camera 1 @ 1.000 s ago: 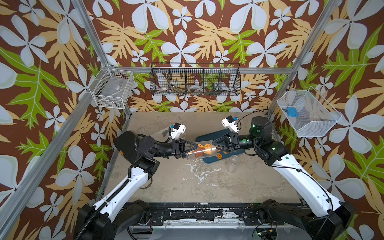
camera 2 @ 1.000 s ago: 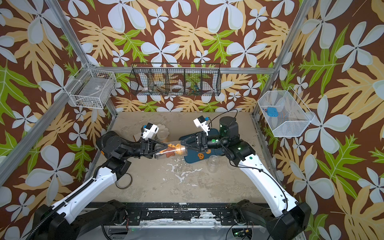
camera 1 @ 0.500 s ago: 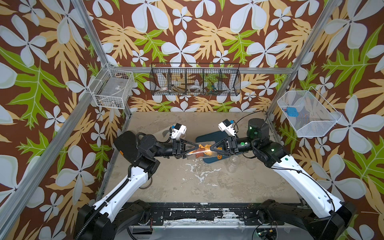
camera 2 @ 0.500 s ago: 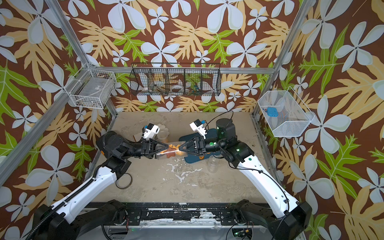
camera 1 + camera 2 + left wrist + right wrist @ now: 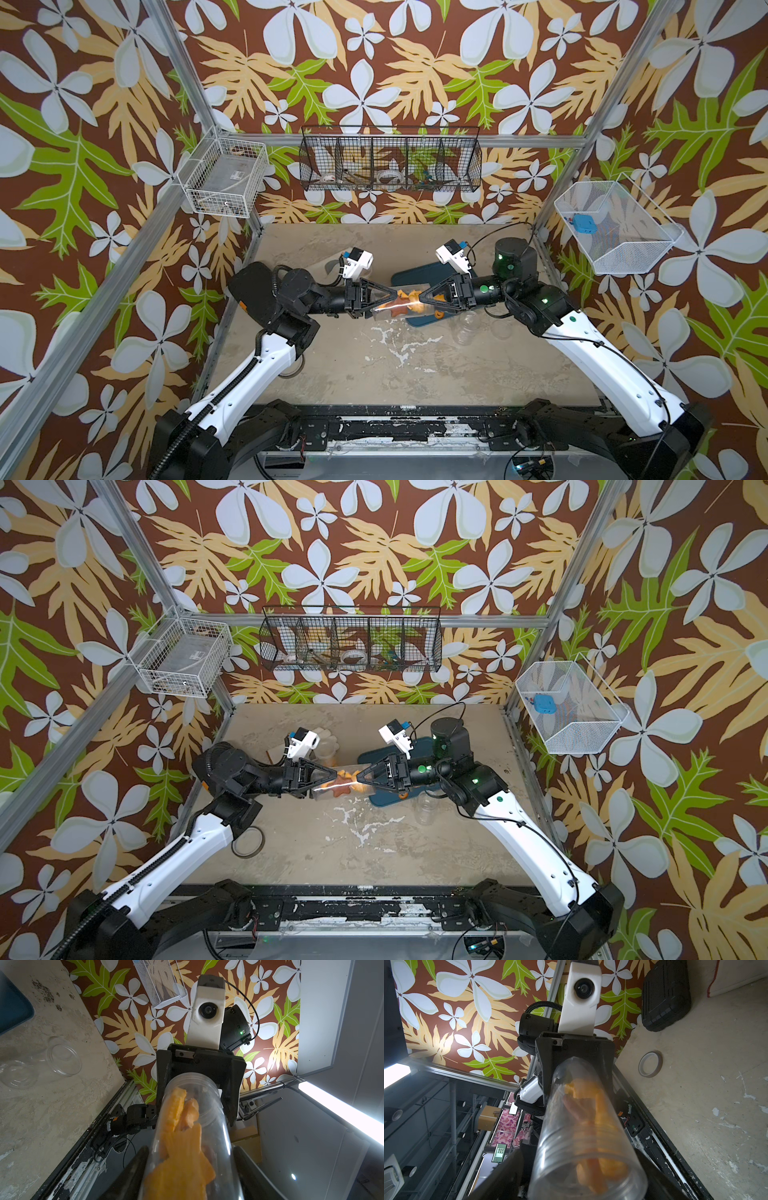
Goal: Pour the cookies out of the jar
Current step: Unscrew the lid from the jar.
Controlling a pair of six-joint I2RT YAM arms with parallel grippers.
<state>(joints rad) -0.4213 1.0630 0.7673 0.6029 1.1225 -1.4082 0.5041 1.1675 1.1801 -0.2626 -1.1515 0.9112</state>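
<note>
A clear plastic jar hangs level above the table, held only by my left gripper. Orange and brown cookies lie inside it. My left gripper is shut on the closed base end. My right gripper is open around the threaded open mouth end, with a finger on each side. Orange cookies lie on the dark blue tray below the right gripper.
Two clear round containers or lids sit on the table just right of the tray. A tape ring lies near the left arm. Wire baskets hang on the walls.
My right gripper moved a little and its jaws narrowed around the mouth end but stayed open. The left gripper and the jar stayed put.
</note>
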